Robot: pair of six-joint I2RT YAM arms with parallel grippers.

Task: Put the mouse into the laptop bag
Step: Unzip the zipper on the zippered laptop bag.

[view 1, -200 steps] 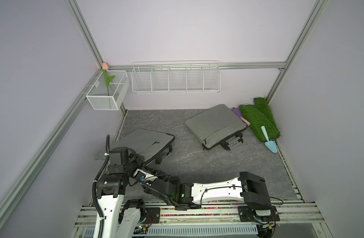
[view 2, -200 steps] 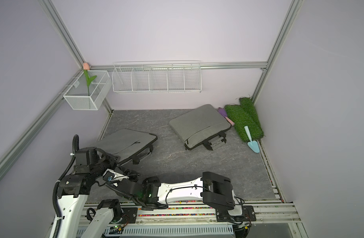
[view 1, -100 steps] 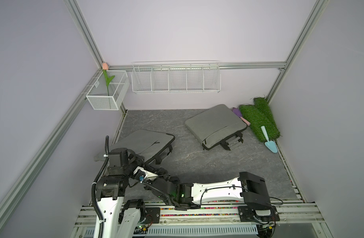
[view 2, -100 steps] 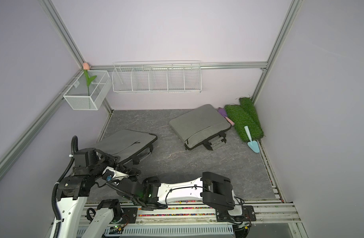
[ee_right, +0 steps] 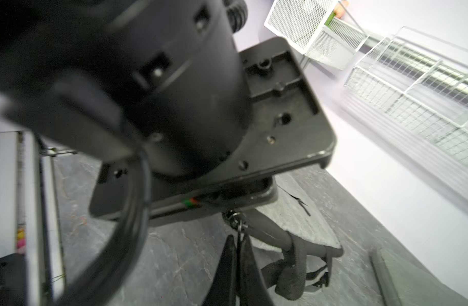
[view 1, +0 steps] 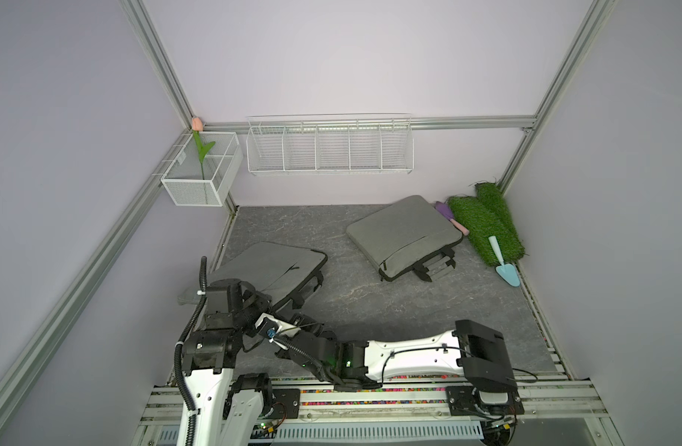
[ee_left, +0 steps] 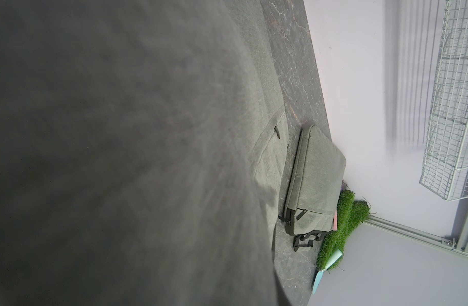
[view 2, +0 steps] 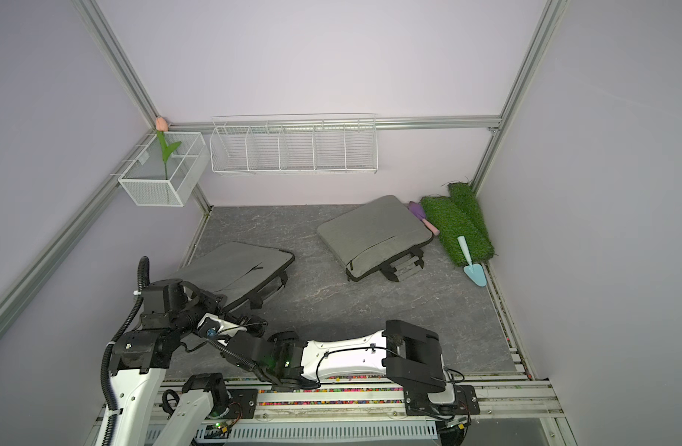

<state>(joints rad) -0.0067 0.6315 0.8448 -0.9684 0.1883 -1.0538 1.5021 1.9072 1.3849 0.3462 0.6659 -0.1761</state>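
Closed within the last second, the right tool (ee_right: 237, 239) is pinched on the zip pull (ee_right: 234, 215). Against the bag (view 1: 271, 264) the left tool (view 1: 259, 302) is hidden; spread or pressed cannot be told. That bag is near-left, its near end held up off the worktop (view 1: 370, 305) — mouse unseen.

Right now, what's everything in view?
grey fabric laptop bag: two, grey, near left and far right
artificial turf roll: two, green, far right corner
plastic trowel: one, light blue, handle on turf
garden tool: one, purple and pink, between far bag and turf
wire shelf: one, white, back wall
mesh basket: one, white, left wall
artificial tulip: one, pink, in mesh basket
mouse: none seen
left arm: one, white and black, over near bag, gripper hidden
right gripper: one, black, shut on near bag's zip pull
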